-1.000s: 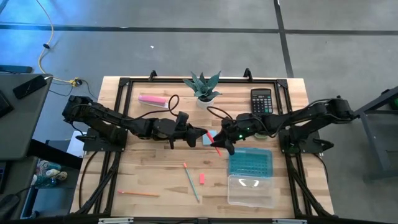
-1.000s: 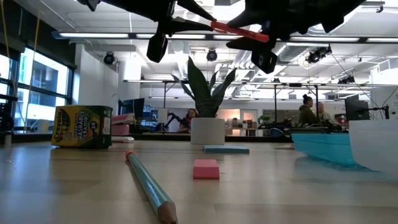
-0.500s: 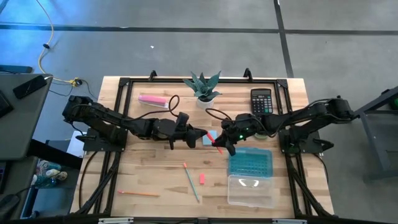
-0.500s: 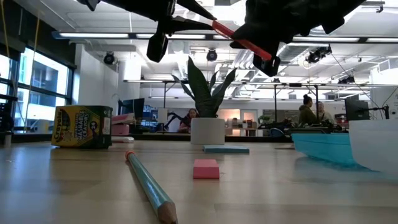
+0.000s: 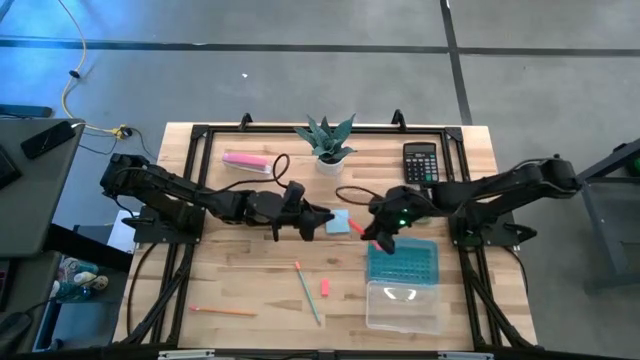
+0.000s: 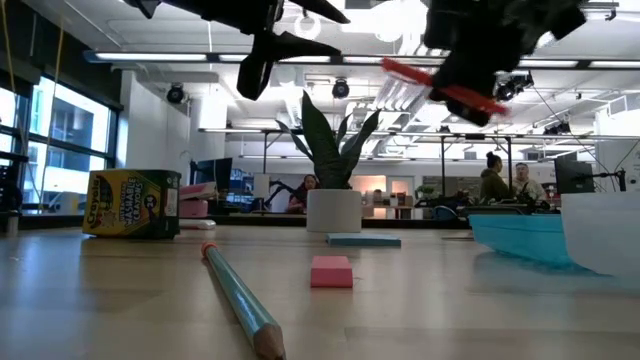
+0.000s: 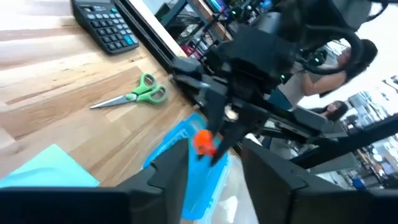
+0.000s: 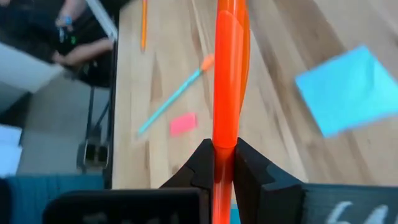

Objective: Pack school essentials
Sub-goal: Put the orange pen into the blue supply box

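My right gripper (image 5: pixel 374 235) (image 8: pixel 224 163) hangs above the table's middle, just left of the open blue box (image 5: pixel 405 265), and is shut on an orange-red pen (image 8: pixel 225 74) (image 6: pixel 440 88). My left gripper (image 5: pixel 320 217) (image 7: pixel 214 174) is open and empty in the air, left of the light blue notepad (image 5: pixel 337 222), which lies flat. The green-handled scissors (image 7: pixel 134 96) lie flat beyond it. A greenish pencil (image 5: pixel 307 292), a small red piece (image 5: pixel 325 288) and an orange pencil (image 5: pixel 225 311) lie near the near edge. My right gripper pinches the orange-red pen between its two fingers. The shaft (image 8: pixel 224 142) runs across the fingertips and sticks out on both sides of them. The pen is lifted clear of the table and slants, its end toward the left arm higher (image 6: pixel 392 67).
A potted plant (image 5: pixel 326 140), a black calculator (image 5: pixel 420 162) and a pink bar (image 5: pixel 245 159) stand along the far side. The box's clear lid (image 5: pixel 402 308) lies at the near right. A crayon box (image 6: pixel 133 203) shows at the left in the low view.
My right gripper has carried the pen toward the table's right, away from my left gripper and toward the blue box, and the pen has tipped from nearly level to a steeper slant. My left arm has kept still.
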`<state>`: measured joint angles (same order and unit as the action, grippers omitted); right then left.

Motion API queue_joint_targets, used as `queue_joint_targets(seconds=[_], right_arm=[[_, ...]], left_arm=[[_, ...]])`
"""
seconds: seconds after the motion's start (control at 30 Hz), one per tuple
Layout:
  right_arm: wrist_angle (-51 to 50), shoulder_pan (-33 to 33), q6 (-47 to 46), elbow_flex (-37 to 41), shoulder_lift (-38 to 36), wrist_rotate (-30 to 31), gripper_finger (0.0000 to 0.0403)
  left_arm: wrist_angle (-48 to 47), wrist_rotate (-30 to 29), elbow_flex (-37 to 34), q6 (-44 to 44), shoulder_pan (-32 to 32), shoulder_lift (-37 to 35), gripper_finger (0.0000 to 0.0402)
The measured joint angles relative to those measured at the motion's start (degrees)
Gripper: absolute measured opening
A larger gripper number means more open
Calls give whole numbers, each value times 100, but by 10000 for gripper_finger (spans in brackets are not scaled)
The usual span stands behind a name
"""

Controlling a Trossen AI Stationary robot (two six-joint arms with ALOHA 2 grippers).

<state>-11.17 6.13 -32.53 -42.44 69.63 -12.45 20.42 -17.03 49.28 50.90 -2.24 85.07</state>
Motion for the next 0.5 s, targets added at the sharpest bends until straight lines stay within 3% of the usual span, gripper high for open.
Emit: queue_joint_targets(seconds=[0.2, 0.5], right_arm=[[-930, 609, -327, 0, -565, 0, 17], [-1442, 1515, -1131, 2, -558, 45, 18]], left_arm=[[3, -97, -1, 82, 37, 1, 171], [-2, -113, -1, -208, 35, 1, 172]])
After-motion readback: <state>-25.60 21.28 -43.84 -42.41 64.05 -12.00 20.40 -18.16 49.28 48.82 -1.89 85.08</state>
